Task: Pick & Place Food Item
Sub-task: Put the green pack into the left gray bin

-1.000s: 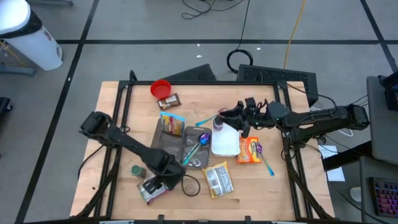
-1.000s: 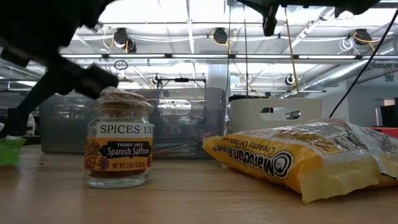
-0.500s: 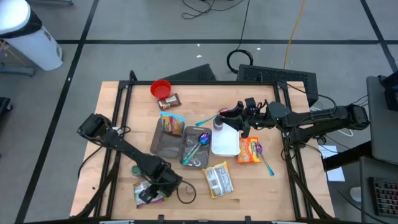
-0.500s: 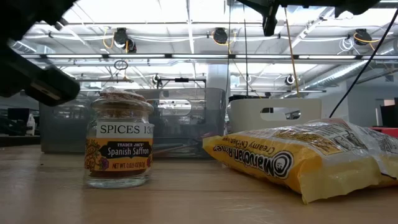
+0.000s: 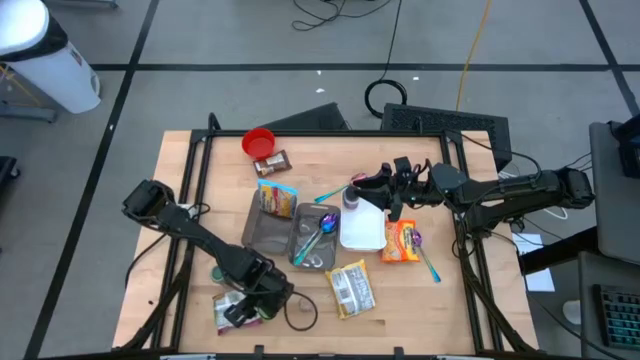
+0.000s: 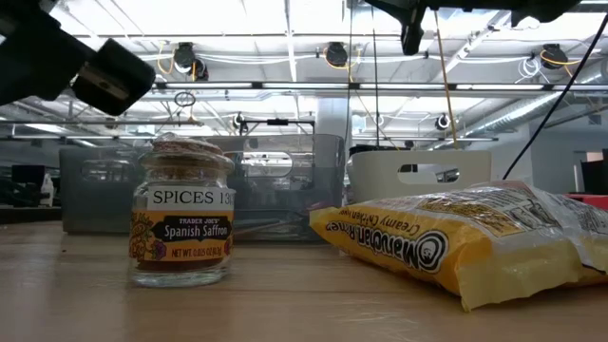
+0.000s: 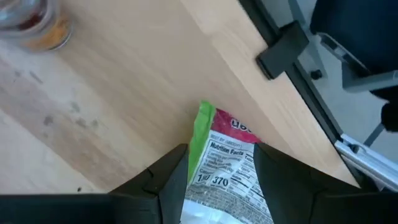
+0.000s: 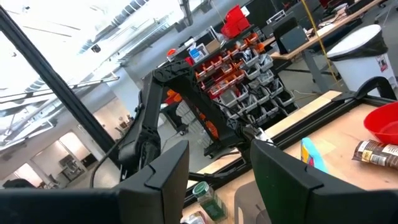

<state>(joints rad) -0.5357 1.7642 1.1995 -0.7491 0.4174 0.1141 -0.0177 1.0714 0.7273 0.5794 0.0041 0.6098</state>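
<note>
At the near left of the table, the left gripper (image 5: pixel 245 308) is empty above a flat food packet (image 7: pixel 227 171), the jaws partly open. The green-edged end with its nutrition panel sticks out past the fingertips, and the packet lies flat on the table. In the high view the packet (image 5: pixel 238 310) sits close to the table's near edge, close to the saffron jar.

Just beyond it stands the saffron jar (image 6: pixel 181 211), upright and untouched. Farther on, the grey tray (image 5: pixel 262 232) holds a spoon (image 5: pixel 318 232) and looks like a likely drop spot, since it lies open and central. Just right of the tray is a white container (image 5: pixel 362 231), with a yellow ramen pack (image 5: pixel 351 288) nearer.

On the right, the right gripper (image 5: pixel 362 186) hangs above the white container's far side, jaws partly apart and holding nothing, seemingly parked out of the left arm's way.
</note>
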